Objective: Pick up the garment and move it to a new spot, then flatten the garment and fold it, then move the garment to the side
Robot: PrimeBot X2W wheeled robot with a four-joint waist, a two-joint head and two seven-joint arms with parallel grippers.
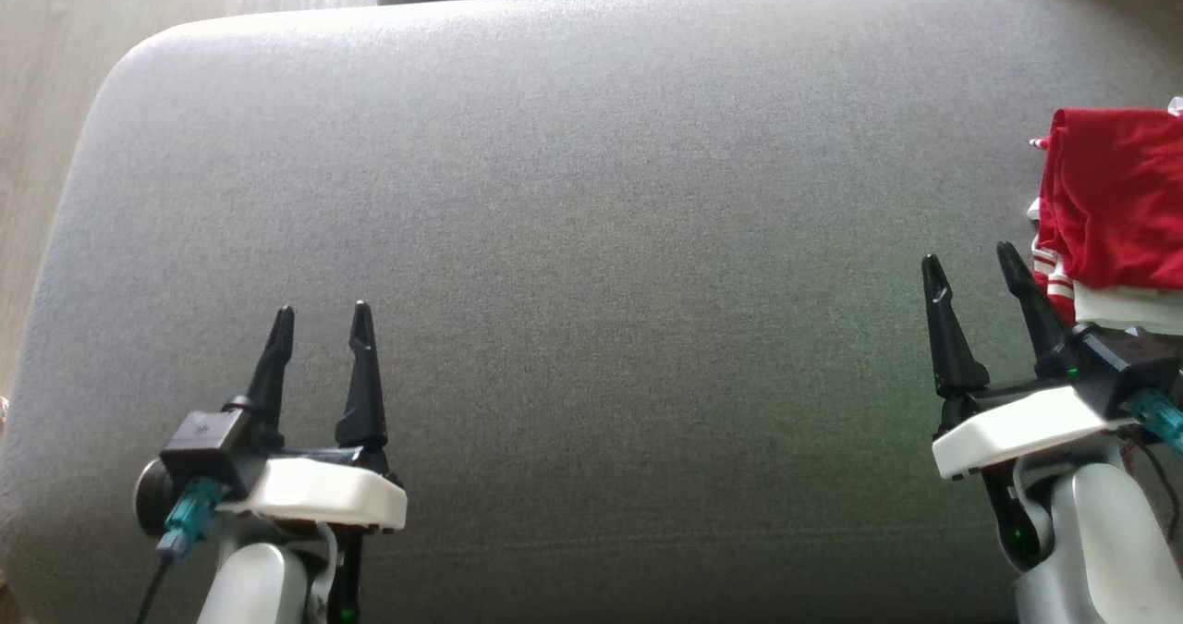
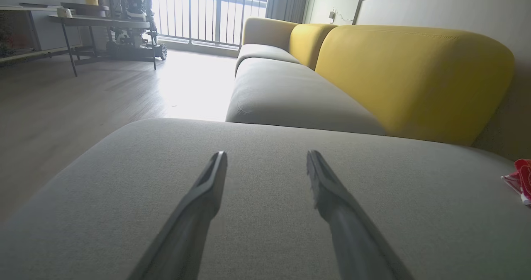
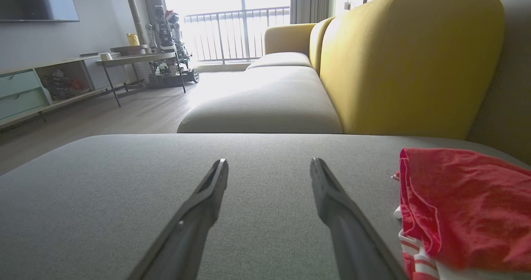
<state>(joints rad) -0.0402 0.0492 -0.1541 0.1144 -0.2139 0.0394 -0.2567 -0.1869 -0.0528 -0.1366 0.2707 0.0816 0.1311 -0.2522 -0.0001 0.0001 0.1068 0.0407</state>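
Note:
The garment [image 1: 1114, 208] is a folded red piece with white stripes and a white layer below, lying at the right edge of the grey sofa cushion [image 1: 573, 199]. In the right wrist view the garment [image 3: 460, 217] lies just right of my fingers. A small red corner of the garment [image 2: 520, 178] shows at the far right of the left wrist view. My right gripper [image 1: 970, 268] stands open just left of the garment, not touching it. Far to the left, my left gripper [image 1: 322, 314] hovers open over bare cushion with nothing between its fingers.
A yellow backrest [image 3: 406, 60] rises behind the cushion, with more grey seats [image 3: 265, 101] beyond. Wooden floor [image 2: 83, 93] lies past the cushion's left edge. A table [image 2: 99, 23] and another robot [image 3: 168, 43] stand by the balcony window.

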